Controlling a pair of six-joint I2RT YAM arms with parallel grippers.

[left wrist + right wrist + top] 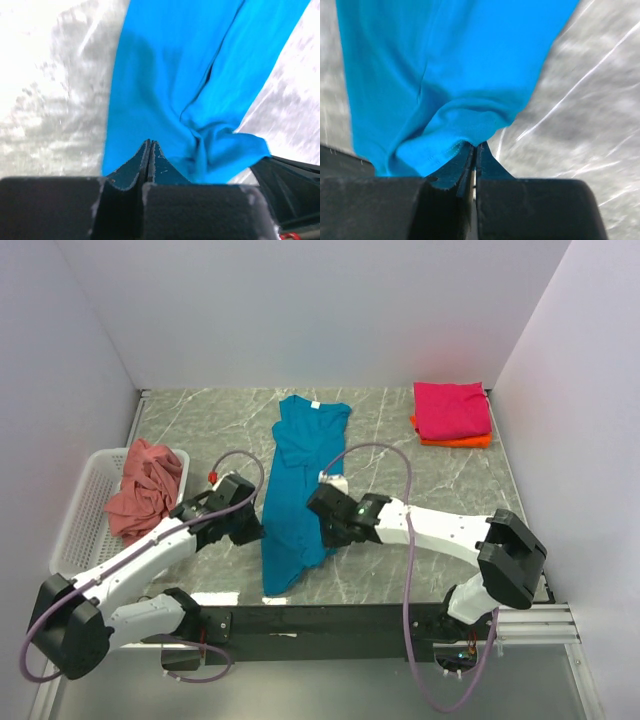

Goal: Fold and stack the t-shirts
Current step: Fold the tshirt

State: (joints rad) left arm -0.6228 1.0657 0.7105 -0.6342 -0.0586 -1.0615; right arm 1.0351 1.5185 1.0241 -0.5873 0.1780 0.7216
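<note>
- Left gripper (149, 142) black fingers pressed fully together, tips empty, just above left edge of teal-blue short-sleeved cloth t-shirt (175, 75); cloth bunched just beside tips.
- Right gripper (474, 145) likewise closed tight, nipping stitched edge of same shirt on its right side.
- Teal shirt lying mid-table on grey marbled tabletop (450, 475), between both grippers, narrowed lengthwise.
- Long axis running near-to-far; collar with white tag at far end, hem toward arm bases, near end slanted a little left.
- Step judged: mid-fold of teal shirt, lengthwise narrowing seemingly done, cross fold pending.
- Next move likely: open left gripper and close it again on teal shirt near hem.
- Folded magenta cloth t-shirt (452, 408) stacked on folded orange cloth t-shirt (455, 441) at far right corner, well apart from teal shirt.
- Crumpled dusty salmon-pink cloth t-shirt (145, 490) in white plastic mesh basket (85, 505) at left, not yet folded.
</note>
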